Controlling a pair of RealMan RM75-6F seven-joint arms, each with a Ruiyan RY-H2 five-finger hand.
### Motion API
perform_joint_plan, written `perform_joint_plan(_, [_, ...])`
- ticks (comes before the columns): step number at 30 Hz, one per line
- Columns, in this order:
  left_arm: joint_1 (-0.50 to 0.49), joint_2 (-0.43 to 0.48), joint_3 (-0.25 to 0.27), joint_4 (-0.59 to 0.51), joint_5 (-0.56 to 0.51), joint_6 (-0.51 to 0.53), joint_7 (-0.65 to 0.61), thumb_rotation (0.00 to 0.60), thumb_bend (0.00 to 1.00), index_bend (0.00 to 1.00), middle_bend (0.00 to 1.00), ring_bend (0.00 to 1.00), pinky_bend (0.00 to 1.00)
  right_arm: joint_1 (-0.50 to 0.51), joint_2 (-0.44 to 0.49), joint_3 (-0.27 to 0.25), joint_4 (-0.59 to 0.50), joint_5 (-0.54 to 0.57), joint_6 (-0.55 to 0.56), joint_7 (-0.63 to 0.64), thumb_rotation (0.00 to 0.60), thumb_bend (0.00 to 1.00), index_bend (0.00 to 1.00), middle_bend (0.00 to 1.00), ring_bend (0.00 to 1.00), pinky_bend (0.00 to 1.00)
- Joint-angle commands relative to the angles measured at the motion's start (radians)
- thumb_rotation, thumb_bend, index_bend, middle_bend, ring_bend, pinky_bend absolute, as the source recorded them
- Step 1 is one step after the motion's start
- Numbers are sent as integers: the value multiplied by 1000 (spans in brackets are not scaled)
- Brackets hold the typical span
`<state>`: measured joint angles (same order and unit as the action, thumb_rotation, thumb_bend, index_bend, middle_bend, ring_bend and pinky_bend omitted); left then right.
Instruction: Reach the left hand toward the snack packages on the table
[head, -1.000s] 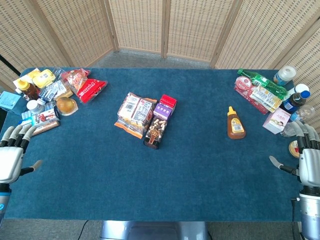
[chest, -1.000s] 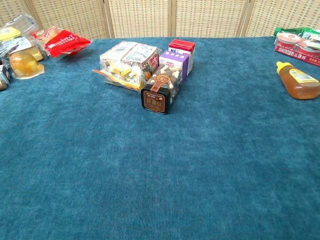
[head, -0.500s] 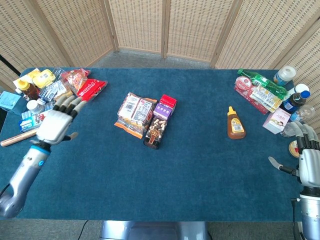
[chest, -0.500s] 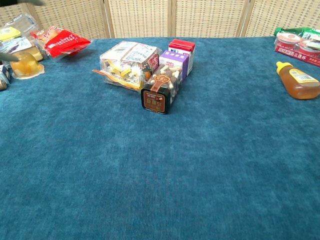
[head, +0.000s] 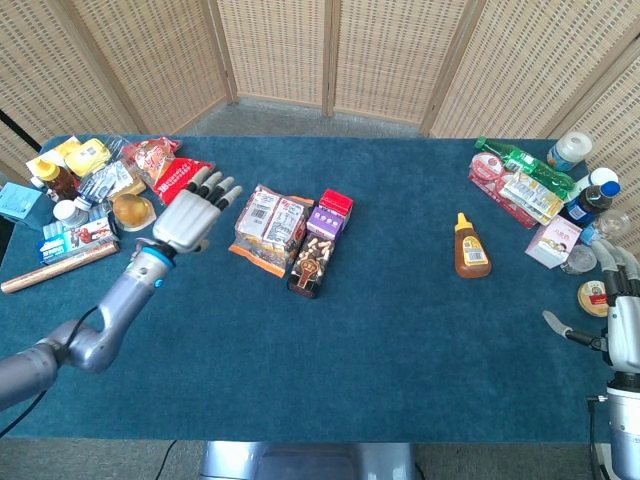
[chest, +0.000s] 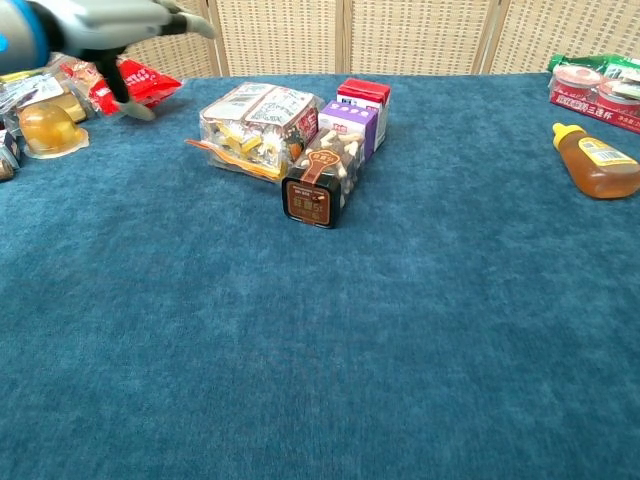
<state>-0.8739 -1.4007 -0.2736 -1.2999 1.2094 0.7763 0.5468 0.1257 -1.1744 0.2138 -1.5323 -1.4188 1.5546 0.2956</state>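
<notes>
A cluster of snack packages lies mid-table: a clear bag of wrapped snacks (head: 268, 228) (chest: 256, 126), a purple and red carton (head: 329, 215) (chest: 356, 118) and a dark nut box (head: 310, 266) (chest: 320, 184). My left hand (head: 190, 217) (chest: 115, 28) hovers open just left of the clear bag, fingers spread and pointing toward it, holding nothing. My right hand (head: 622, 325) stays at the table's right edge, open and empty.
A honey bottle (head: 471, 247) lies right of centre. Red snack bags (head: 172, 171), a jelly cup (head: 133, 211) and jars crowd the far left corner. Bottles and packets (head: 530, 180) fill the far right corner. A folding wicker screen stands behind the blue table (head: 380, 350).
My left hand has swung from the table's left edge rightward and forward, now close beside the clear snack bag. The right hand has barely moved.
</notes>
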Motion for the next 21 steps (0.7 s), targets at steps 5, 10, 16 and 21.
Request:
perform_joint_plan(5, [-120, -109, -4, 81, -133, -62, 128, 600, 218, 0, 0, 0, 0, -5, 16, 7, -7, 9, -7, 36, 600, 0, 0, 0, 0, 0])
perform_joint_plan(10, [-181, -181, 3, 144, -209, -71, 189, 600, 219, 0, 0, 0, 0, -8, 26, 9, -13, 10, -10, 59, 600, 0, 0, 0, 0, 0])
perform_joint_plan(16, [-230, -256, 11, 221, -271, -89, 192, 600, 218, 0, 0, 0, 3, -11, 33, 14, -18, 12, -8, 78, 600, 0, 0, 0, 0, 0])
perform_joint_plan(21, [-248, -290, 22, 244, -300, -98, 171, 600, 218, 122, 72, 171, 517, -14, 38, 15, -21, 6, -2, 92, 600, 0, 0, 0, 0, 0])
